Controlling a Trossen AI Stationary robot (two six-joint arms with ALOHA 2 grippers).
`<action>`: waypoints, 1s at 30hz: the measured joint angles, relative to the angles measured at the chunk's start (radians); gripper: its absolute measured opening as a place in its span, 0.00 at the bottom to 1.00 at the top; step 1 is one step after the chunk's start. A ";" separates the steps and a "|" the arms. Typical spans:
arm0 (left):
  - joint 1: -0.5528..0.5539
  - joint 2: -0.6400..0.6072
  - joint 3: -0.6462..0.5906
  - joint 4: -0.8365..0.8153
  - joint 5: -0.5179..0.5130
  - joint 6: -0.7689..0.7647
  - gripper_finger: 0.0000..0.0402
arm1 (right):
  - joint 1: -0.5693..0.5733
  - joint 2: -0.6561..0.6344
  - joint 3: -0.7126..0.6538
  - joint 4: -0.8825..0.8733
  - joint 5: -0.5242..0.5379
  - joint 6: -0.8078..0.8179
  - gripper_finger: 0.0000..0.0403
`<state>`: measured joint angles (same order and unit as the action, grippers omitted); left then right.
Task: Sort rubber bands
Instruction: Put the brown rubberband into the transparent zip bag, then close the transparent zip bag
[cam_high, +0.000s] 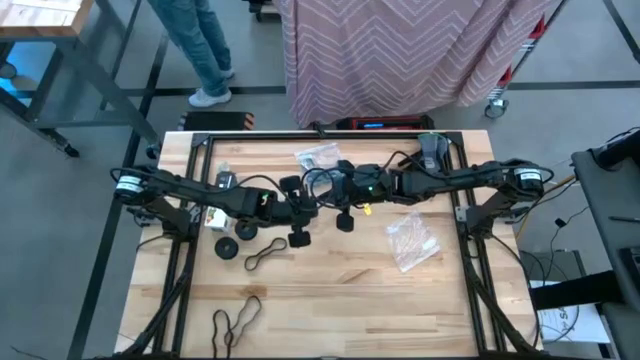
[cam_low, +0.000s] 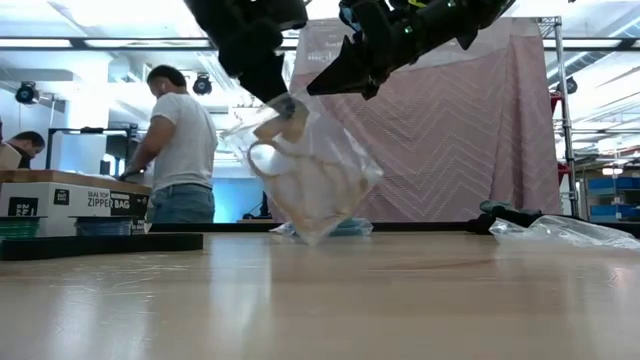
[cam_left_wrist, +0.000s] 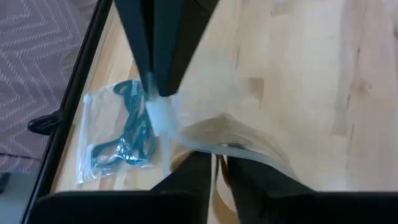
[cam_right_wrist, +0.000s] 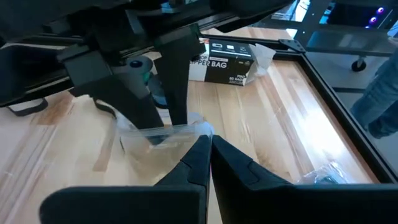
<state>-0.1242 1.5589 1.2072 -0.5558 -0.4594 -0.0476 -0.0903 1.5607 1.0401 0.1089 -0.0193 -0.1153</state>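
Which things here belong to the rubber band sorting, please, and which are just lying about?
Job: held clear bag; loose black rubber bands; bag of blue bands.
Lying about: zipper bag box; two round black objects.

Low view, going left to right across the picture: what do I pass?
zipper bag box → person in a white shirt → hanging clear bag, lifted off the table → crumpled clear bag lying on the table
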 joint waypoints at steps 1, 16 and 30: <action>-0.001 0.000 -0.001 -0.001 0.000 -0.003 0.11 | 0.000 0.000 0.000 0.000 0.000 0.000 0.00; -0.020 -0.055 -0.006 -0.057 0.112 -0.096 0.58 | 0.000 0.000 0.000 -0.003 0.000 0.000 0.00; -0.080 -0.355 -0.144 -0.037 0.138 -0.188 0.60 | -0.002 0.000 0.000 -0.021 0.022 0.000 0.00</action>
<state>-0.2045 1.2041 1.0636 -0.5927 -0.3210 -0.2355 -0.0921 1.5608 1.0401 0.0877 0.0025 -0.1156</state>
